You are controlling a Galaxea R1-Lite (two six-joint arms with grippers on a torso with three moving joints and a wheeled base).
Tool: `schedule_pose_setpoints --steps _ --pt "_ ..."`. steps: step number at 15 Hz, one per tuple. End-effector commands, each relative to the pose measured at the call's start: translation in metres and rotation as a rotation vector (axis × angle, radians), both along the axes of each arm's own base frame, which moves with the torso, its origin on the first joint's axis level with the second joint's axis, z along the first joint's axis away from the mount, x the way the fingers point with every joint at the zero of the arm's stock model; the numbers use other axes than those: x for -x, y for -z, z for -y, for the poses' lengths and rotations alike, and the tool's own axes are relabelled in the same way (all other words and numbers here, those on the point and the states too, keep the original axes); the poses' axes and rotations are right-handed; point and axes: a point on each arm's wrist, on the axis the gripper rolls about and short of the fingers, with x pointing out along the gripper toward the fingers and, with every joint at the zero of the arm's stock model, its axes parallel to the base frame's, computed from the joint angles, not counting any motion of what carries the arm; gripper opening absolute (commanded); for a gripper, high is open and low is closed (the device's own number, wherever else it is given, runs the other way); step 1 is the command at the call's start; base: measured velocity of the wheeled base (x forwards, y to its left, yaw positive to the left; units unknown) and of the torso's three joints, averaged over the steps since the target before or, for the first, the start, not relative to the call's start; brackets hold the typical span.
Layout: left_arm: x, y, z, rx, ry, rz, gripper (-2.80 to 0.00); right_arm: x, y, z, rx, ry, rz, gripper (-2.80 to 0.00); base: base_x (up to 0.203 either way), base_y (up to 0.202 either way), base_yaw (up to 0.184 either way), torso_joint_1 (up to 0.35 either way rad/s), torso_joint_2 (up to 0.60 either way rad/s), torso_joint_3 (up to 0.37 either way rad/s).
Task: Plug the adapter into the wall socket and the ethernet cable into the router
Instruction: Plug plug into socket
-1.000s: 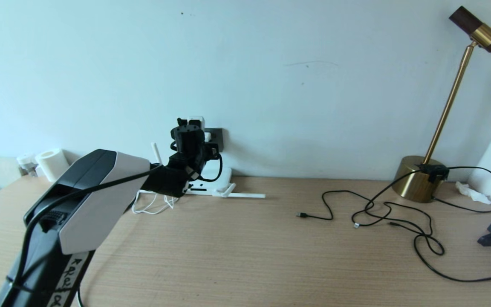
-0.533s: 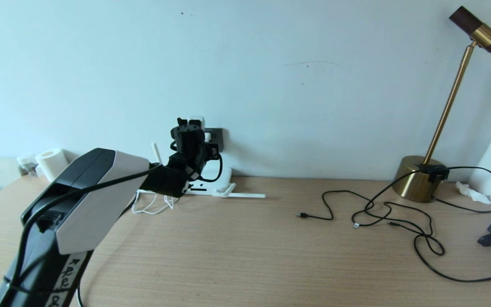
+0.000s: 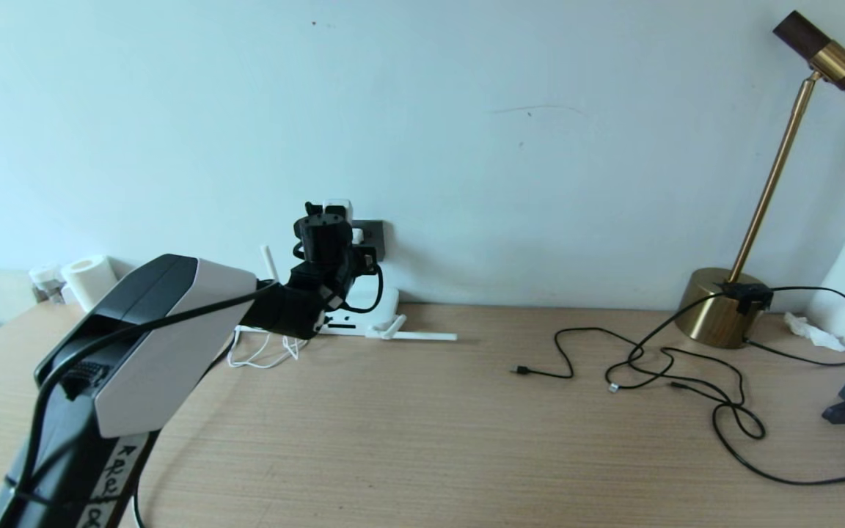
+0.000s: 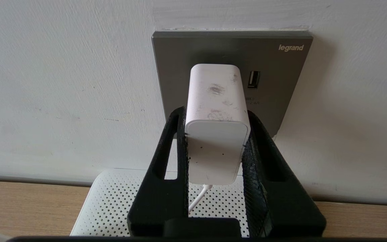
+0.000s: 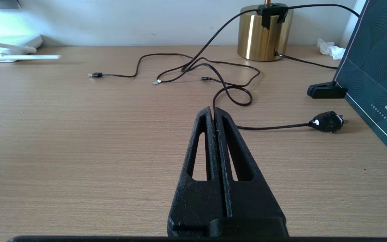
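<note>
The white adapter [image 4: 215, 134] sits between the fingers of my left gripper [image 4: 215, 113], which is shut on its sides. Its far end meets the dark grey wall socket [image 4: 281, 84] and no pins show; its thin white cord hangs down. In the head view the left gripper [image 3: 327, 220] is up at the wall socket [image 3: 372, 233], above the white router [image 3: 386, 301]. The ethernet cable [image 5: 274, 126], black with a small plug end [image 5: 328, 121], lies loose on the desk at the right. My right gripper [image 5: 214, 112] hovers shut and empty over the desk, near that cable.
A brass lamp base [image 3: 716, 315] stands at the back right with thin black cables [image 3: 562, 359] spread in front of it. A dark board [image 5: 375, 74] leans at the right edge. A router antenna [image 3: 422, 336] lies flat on the desk. A paper roll [image 3: 89, 282] stands at the back left.
</note>
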Motion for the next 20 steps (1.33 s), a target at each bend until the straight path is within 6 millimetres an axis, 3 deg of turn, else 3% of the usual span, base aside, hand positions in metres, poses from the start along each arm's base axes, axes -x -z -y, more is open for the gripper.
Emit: schedule_pose_setpoints --steps 1,20 --pt "-0.0009 -0.0001 0.0001 0.002 -0.002 0.006 -2.80 -0.0008 0.0029 0.0000 0.000 0.000 -0.010 -2.80 0.000 0.000 0.000 0.000 0.00 0.000" --pt "-0.0098 0.0045 -0.0020 0.002 -0.009 0.003 -2.80 -0.0008 0.0029 0.0000 0.000 0.000 -0.010 -2.80 0.000 0.000 0.000 0.000 0.00 0.000"
